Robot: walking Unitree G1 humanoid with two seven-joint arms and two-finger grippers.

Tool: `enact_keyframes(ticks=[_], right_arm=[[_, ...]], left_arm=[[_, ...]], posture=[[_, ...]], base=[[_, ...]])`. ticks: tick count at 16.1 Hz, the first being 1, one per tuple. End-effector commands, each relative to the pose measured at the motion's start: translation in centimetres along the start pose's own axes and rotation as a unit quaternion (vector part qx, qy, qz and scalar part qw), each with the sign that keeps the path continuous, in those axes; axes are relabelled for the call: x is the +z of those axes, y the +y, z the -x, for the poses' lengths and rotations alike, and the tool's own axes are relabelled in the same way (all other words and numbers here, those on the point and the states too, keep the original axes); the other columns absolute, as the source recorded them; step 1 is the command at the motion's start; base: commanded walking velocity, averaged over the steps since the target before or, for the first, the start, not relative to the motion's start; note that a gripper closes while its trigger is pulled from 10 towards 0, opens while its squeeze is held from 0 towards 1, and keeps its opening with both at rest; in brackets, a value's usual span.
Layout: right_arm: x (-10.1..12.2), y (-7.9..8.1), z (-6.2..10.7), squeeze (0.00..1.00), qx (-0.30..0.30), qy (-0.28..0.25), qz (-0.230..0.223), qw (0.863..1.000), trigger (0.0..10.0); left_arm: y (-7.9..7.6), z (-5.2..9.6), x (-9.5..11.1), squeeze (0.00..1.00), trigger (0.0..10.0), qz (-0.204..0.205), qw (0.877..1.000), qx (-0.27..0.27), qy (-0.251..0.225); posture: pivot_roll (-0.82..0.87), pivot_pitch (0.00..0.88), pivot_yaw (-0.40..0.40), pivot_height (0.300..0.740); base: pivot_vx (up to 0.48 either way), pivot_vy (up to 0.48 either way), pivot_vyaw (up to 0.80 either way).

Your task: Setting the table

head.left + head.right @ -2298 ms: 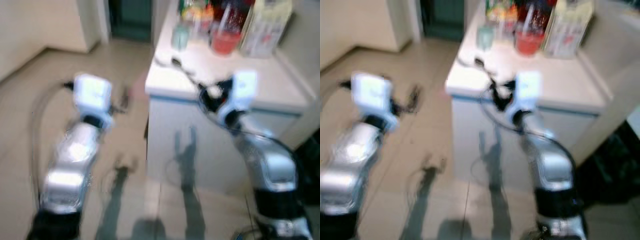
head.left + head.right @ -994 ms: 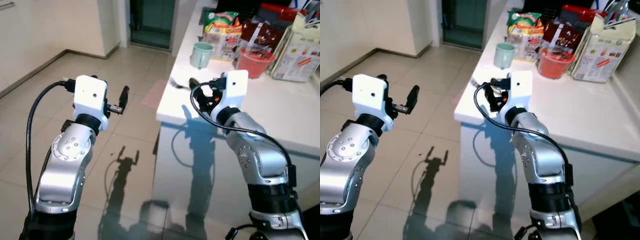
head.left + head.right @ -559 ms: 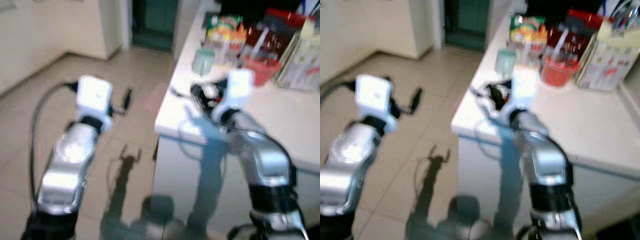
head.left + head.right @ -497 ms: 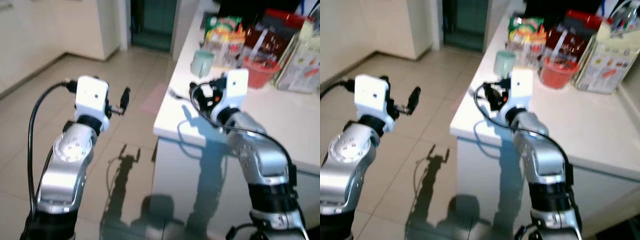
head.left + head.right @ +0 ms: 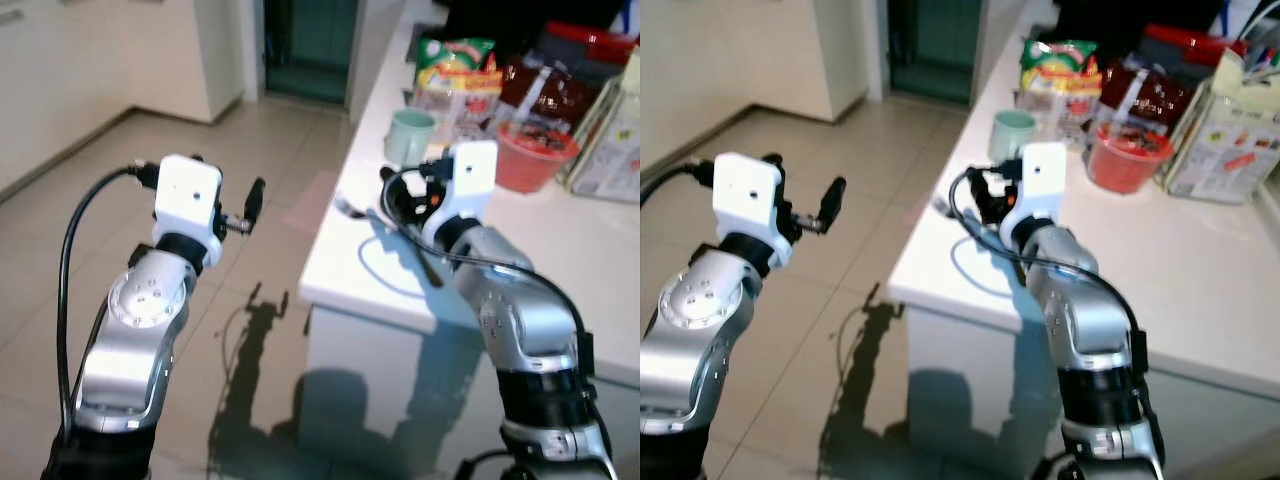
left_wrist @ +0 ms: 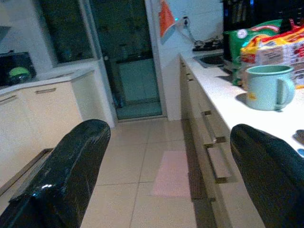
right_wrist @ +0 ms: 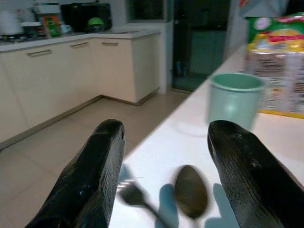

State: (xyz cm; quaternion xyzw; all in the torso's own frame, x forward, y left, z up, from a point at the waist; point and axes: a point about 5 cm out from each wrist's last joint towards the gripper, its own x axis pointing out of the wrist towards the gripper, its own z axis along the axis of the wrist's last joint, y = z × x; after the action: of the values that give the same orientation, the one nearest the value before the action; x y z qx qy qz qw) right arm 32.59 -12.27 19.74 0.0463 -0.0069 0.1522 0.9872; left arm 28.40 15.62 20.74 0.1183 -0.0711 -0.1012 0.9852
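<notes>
A white counter (image 5: pixel 560 260) stands ahead on my right. On it, near the corner, lie a fork (image 7: pixel 135 195) and a spoon (image 7: pixel 191 191), with a pale green mug (image 5: pixel 408 135) upright just behind them. My right gripper (image 7: pixel 166 126) hovers open over the counter's near corner, above the fork and spoon and touching neither. My left gripper (image 5: pixel 250 203) is held out over the tiled floor to the left of the counter, open with nothing between its fingers; the mug (image 6: pixel 266 86) lies beyond its fingers.
Behind the mug stand snack bags (image 5: pixel 455 70), a red bowl (image 5: pixel 535 160) and a carton (image 5: pixel 615 150). Cream kitchen cabinets (image 7: pixel 71 80) line the far left. A dark doorway (image 5: pixel 310 45) lies straight ahead across open tiled floor (image 5: pixel 120 170).
The whole picture has shifted and sharpened as the camera moved; the counter's near edge now sits lower and closer. Both arms keep the same raised pose, grippers still open.
</notes>
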Motion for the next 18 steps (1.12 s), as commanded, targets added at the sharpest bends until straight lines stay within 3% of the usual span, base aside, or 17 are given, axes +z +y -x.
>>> enact_keyframes(ticks=[1, 4, 7, 8, 10, 13, 15, 16, 18], right_arm=[[0.3, -1.2, 0.3, 0.0, -0.02, -0.004, 0.004, 1.0, 10.0], [0.3, -1.2, 0.4, 0.0, -0.018, -0.001, 0.004, 1.0, 10.0], [0.8, -1.6, 0.0, 0.0, 0.005, -0.008, 0.007, 1.0, 10.0], [1.5, -2.3, -0.3, 1.0, 0.03, -0.017, 0.0, 0.999, 10.0], [2.2, -2.8, -0.6, 1.0, 0.066, -0.025, 0.003, 0.998, 10.0], [2.6, -3.8, -1.8, 1.0, 0.169, 0.019, 0.033, 0.985, 10.0], [1.7, -5.3, -2.7, 1.0, 0.242, 0.083, 0.09, 0.962, 10.0], [1.2, -6.0, -2.8, 1.0, 0.279, 0.124, 0.143, 0.942, 10.0], [1.2, -6.3, -2.7, 1.0, 0.314, 0.151, 0.165, 0.922, 10.0]], left_arm=[[-0.8, -0.1, 0.2, 0.0, 10.0, 0.002, 1.0, -0.013, -0.004], [-0.8, 0.0, 0.1, 0.0, 10.0, 0.004, 1.0, -0.015, 0.001], [-1.3, 0.5, -0.4, 0.0, 10.0, -0.004, 0.999, -0.05, 0.018], [-1.5, 0.8, -0.3, 0.0, 10.0, -0.005, 0.997, -0.07, 0.011], [-1.6, 1.1, 0.0, 0.0, 10.0, -0.006, 0.996, -0.085, 0.004], [-2.3, 1.9, 0.2, 0.0, 10.0, -0.002, 0.99, -0.138, 0.005], [-3.2, 2.7, 0.2, 0.0, 10.0, -0.001, 0.983, -0.181, 0.008], [-3.7, 3.1, 0.4, 0.0, 10.0, 0.002, 0.979, -0.202, 0.008], [-4.1, 3.5, 0.5, 0.0, 10.0, 0.006, 0.976, -0.218, 0.007]], posture=[[0.09, 0.0, -0.058, 0.74], [0.09, 0.0, -0.06, 0.74], [0.09, 0.0, -0.063, 0.74], [0.09, 0.0, -0.066, 0.74], [0.1, 0.0, -0.073, 0.74], [0.1, 0.0, -0.071, 0.74], [0.11, 0.0, -0.08, 0.74], [0.12, 0.0, -0.096, 0.74], [0.13, 0.0, -0.104, 0.74]], base=[[0.337, 0.0, 0.0], [0.325, 0.0, 0.0], [0.0, 0.0, 0.0], [0.0, 0.0, 0.0], [0.0, 0.0, 0.0], [0.0, 0.0, 0.0], [0.0, 0.0, 0.0], [0.0, 0.0, 0.0], [0.0, 0.0, 0.0]])
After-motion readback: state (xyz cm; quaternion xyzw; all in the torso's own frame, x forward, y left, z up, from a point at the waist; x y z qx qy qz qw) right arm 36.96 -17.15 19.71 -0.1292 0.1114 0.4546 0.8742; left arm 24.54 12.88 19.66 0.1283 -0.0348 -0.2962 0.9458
